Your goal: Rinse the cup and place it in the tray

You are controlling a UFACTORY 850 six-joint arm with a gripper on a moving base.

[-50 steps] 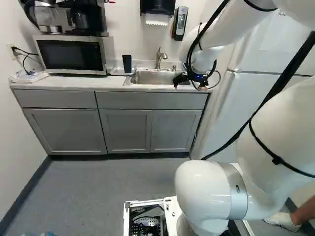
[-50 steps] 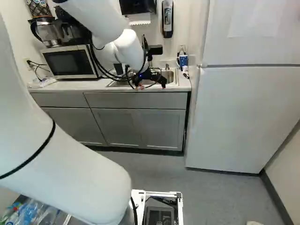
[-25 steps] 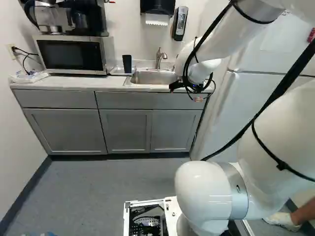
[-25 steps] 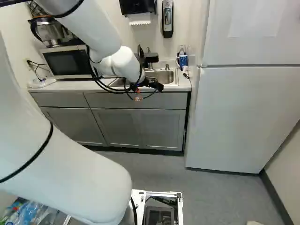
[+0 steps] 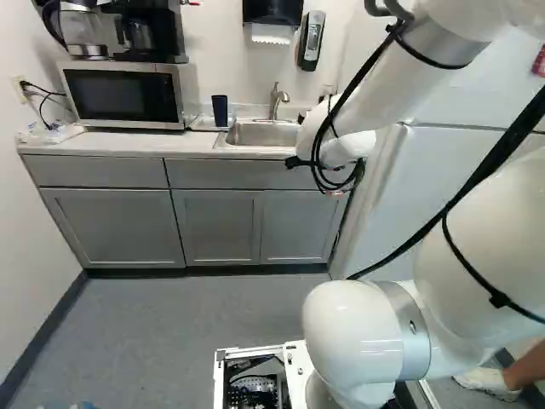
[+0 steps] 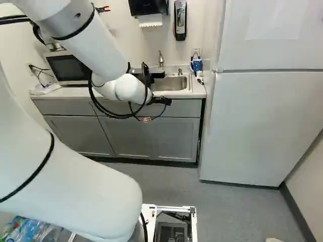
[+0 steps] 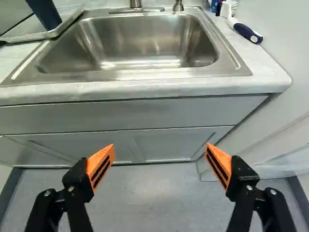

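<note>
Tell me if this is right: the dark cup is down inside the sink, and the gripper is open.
Not quite: the dark cup stands on the tray beside the sink, as the wrist view shows. The gripper is open.

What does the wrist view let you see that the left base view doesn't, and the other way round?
Only the wrist view: the blue-handled brush on the counter beside the sink, and the orange pads on the spread fingers of the tool.

Only the left base view: the microwave, the coffee maker on it and the paper towel dispenser.

Both: the sink, its faucet, and the dark cup on the tray.
</note>
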